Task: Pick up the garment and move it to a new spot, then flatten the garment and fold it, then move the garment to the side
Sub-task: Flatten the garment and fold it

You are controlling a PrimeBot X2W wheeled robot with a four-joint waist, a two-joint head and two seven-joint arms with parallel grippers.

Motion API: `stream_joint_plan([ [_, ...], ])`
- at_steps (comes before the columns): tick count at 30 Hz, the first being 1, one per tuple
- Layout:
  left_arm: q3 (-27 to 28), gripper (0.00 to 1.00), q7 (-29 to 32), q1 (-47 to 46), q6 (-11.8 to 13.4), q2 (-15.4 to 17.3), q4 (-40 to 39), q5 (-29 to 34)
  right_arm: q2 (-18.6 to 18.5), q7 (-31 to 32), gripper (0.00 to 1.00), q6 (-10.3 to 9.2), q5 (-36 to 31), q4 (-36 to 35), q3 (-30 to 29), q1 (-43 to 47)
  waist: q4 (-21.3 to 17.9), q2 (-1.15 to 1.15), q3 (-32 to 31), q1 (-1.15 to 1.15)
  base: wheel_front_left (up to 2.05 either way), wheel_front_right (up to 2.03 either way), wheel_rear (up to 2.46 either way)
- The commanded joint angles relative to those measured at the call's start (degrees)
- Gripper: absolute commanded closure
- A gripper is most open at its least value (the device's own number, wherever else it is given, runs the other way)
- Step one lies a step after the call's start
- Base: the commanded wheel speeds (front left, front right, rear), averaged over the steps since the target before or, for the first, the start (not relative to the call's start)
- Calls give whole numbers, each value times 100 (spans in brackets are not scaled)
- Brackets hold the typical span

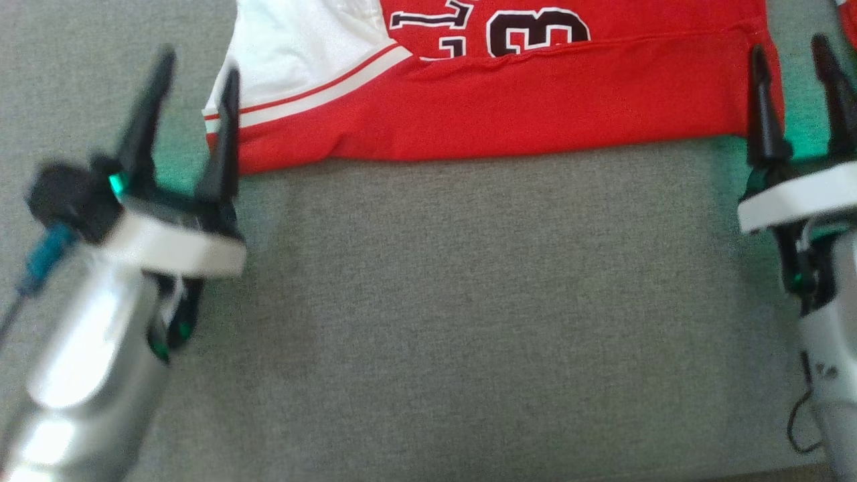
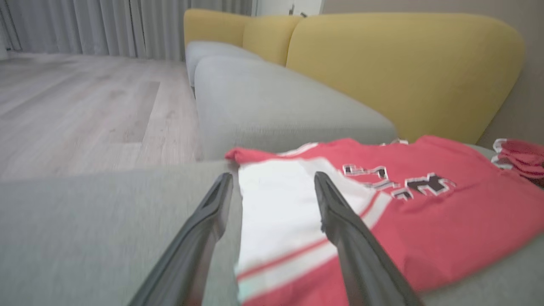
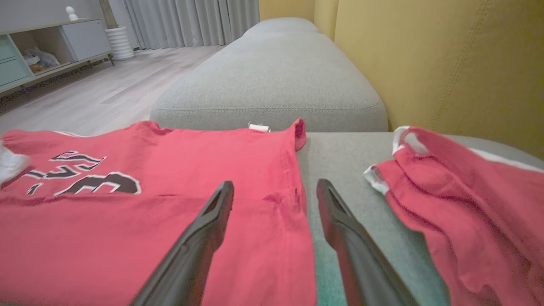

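Observation:
The garment (image 1: 509, 100) is a red jersey with a white side panel, striped trim and black numerals, lying flat on the grey sofa seat (image 1: 469, 301). My left gripper (image 1: 199, 63) stands open over its near left corner, one finger on each side of the white panel's edge; the left wrist view shows the gripper (image 2: 273, 176) empty above the white cloth (image 2: 276, 212). My right gripper (image 1: 789, 45) is open at the near right corner. In the right wrist view the gripper (image 3: 275, 183) straddles the garment's (image 3: 127, 229) side hem and holds nothing.
A bunched red piece with white trim (image 3: 459, 199) lies just right of the garment; I cannot tell whether it is joined to it. Yellow backrests (image 2: 403, 63) rise behind the seat. A second grey cushion (image 3: 272, 76) adjoins, with wooden floor (image 2: 85, 106) beyond.

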Motion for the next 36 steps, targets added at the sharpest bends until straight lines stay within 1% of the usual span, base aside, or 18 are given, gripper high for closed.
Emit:
stream_joint_plan([
  [1, 261, 0, -46, 204, 108, 117, -86, 35, 33, -83, 0, -5, 30, -92, 89, 235, 1, 0, -33, 0, 0, 0, 0],
  [3, 320, 0, -49, 447, 282, 48, 45, 44, 68, -150, 0, -5, 64, -18, 117, 317, -11, 0, -60, 0, 0, 0, 0],
  [7, 290, 0, 47, 663, 400, -11, 414, -6, 108, -242, 0, -5, 145, 113, 200, 393, -62, 0, -88, 0, 0, 0, 0],
  [9, 243, 0, 152, 679, 381, -19, 562, -36, 112, -278, 0, -5, 167, 171, 238, 388, -96, 0, -93, 0, 0, 0, 0],
  [14, 66, 0, 367, 704, 200, -9, 711, -82, 92, -345, 0, -5, 177, 289, 269, 354, -140, 0, -99, 0, 0, 0, 0],
  [16, -12, 0, 527, 720, 184, 23, 782, -71, 86, -361, 0, -5, 159, 330, 281, 345, -138, 0, -113, 0, 0, 0, 0],
  [17, -53, 4, 609, 726, 155, 37, 811, -76, 86, -366, 0, -5, 156, 349, 287, 343, -136, 0, -122, 0, 0, 0, 0],
  [18, -101, 24, 680, 729, 107, 52, 819, -79, 85, -370, 0, -5, 156, 368, 293, 340, -133, 0, -130, 0, 0, 0, 0],
  [19, -140, 50, 739, 733, 55, 58, 814, -100, 82, -371, 0, -5, 161, 388, 298, 334, -127, 0, -137, 0, 0, 0, 0],
  [20, -191, 72, 823, 743, -2, 75, 804, -118, 83, -363, 0, -5, 179, 411, 303, 329, -120, 0, -146, 0, 0, 0, 0],
  [21, -244, 100, 898, 754, -58, 100, 781, -132, 83, -344, 0, -5, 201, 439, 304, 321, -112, 0, -153, 0, 0, 0, 0],
  [24, -310, 100, 1004, 765, -150, 165, 678, -184, 97, -259, 0, -5, 347, 527, 292, 267, -76, 0, -170, 0, 0, 0, 0],
  [31, -247, 100, 796, 696, -121, 261, 422, -124, 20, -159, 0, -5, 701, 744, 202, 24, 38, 0, -186, 0, 0, 0, 0],
  [35, -276, 100, 760, 632, -127, 273, 370, -85, -77, 309, 0, -5, 918, 1019, 269, 10, 153, 0, -224, 0, 0, 0, 0],
  [36, -284, 100, 746, 621, -126, 278, 369, -72, -103, 459, 4, -5, 986, 1056, 302, 45, 174, 0, -245, 0, 0, 0, 0],
])
